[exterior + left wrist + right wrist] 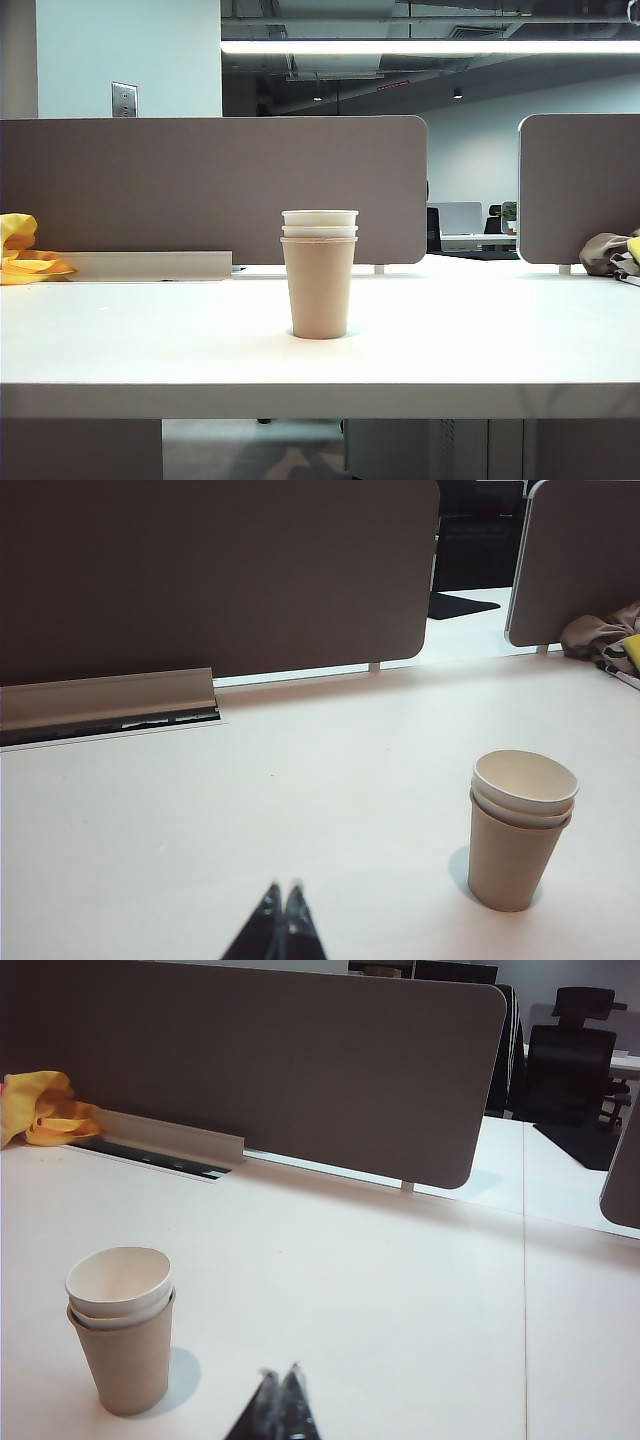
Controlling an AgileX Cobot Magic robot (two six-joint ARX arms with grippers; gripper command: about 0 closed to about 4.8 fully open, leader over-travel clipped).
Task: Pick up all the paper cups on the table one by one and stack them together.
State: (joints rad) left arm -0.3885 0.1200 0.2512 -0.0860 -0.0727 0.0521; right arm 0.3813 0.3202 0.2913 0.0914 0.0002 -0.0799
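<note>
The paper cups [319,275] stand as one upright stack in the middle of the white table [150,340]: a plain tan cup outside, with two white rims nested in it. The same stack of cups [520,830] shows in the left wrist view and the stack [122,1328] in the right wrist view. My left gripper [284,888] is shut and empty, well clear of the stack. My right gripper [280,1373] is also shut with nothing in it, a short way from the stack. Neither gripper shows in the exterior view.
Grey-brown partition panels [210,190] close off the back of the table. A yellow cloth [22,255] lies at the far left and a brown bag [608,255] at the far right. A cable tray [150,265] runs along the left panel's foot.
</note>
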